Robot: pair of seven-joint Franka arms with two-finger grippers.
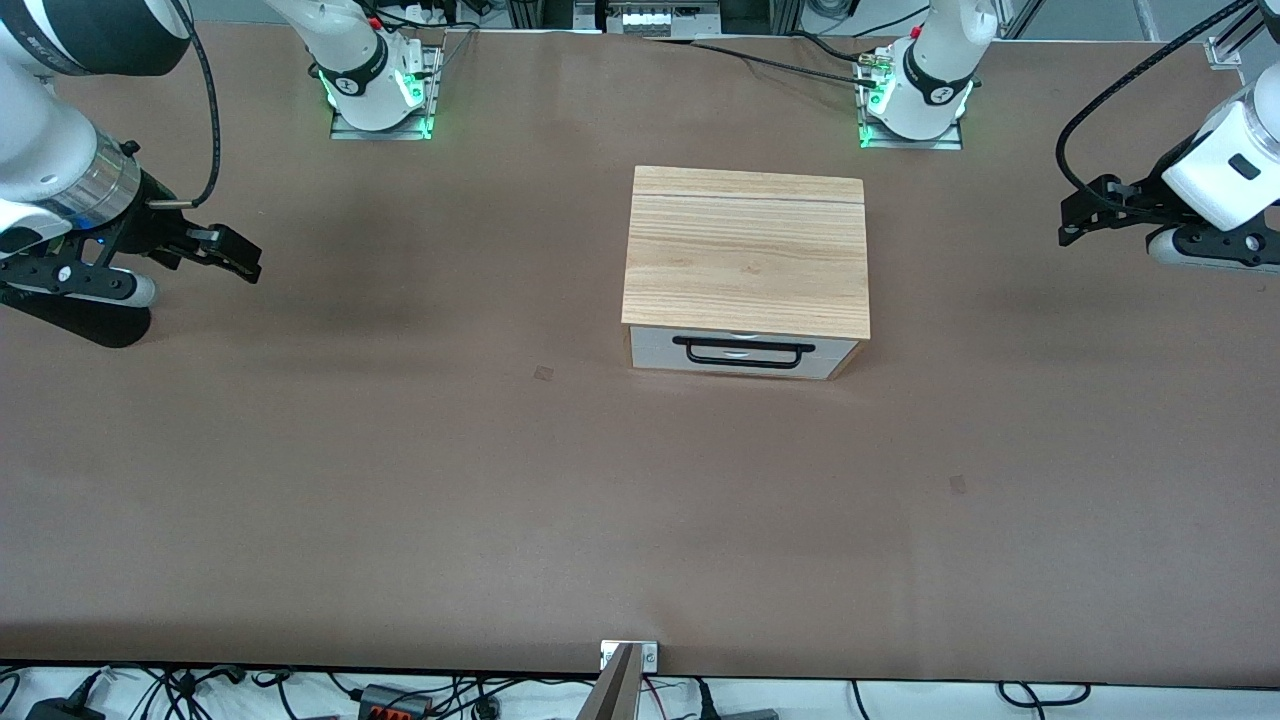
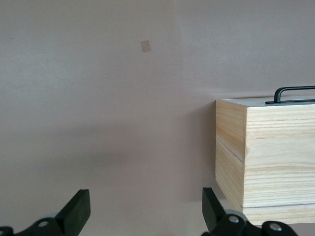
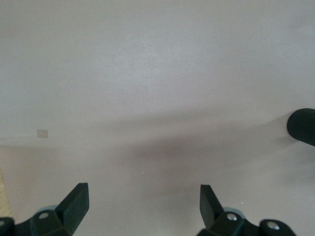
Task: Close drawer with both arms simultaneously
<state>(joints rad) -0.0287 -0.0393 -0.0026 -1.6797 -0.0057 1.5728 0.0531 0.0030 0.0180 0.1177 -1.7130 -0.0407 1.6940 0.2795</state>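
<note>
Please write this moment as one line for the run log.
drawer: closed, flush in box | left gripper: open, over table, left arm's end | right gripper: open, over table, right arm's end

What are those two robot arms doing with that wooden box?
Nothing is being held. The wooden box sits mid-table, and its drawer looks pushed in, white front flush with the box. The left gripper hangs open over the table's left-arm end, the right gripper open over the right-arm end, both away from the box.
</note>
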